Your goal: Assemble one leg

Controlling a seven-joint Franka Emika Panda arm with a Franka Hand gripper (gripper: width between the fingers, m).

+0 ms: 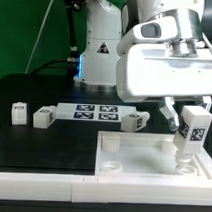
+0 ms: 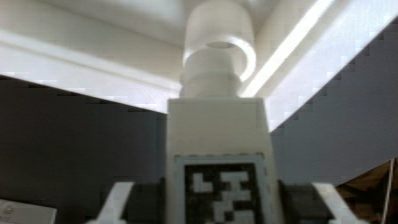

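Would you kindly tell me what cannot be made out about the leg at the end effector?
- Exterior view: whether the leg reaches into the tabletop socket; too small, blurred.
- Wrist view: whether the leg is fully seated in the socket.

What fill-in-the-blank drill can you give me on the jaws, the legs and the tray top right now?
1. The jaws of the gripper are ____ on one small chunky white plastic block-like leg.
2. ____ more loose legs lie on the black table.
3. The held leg is at a round corner socket of the large ____ square tray-like top.
Missing words: shut; three; white.
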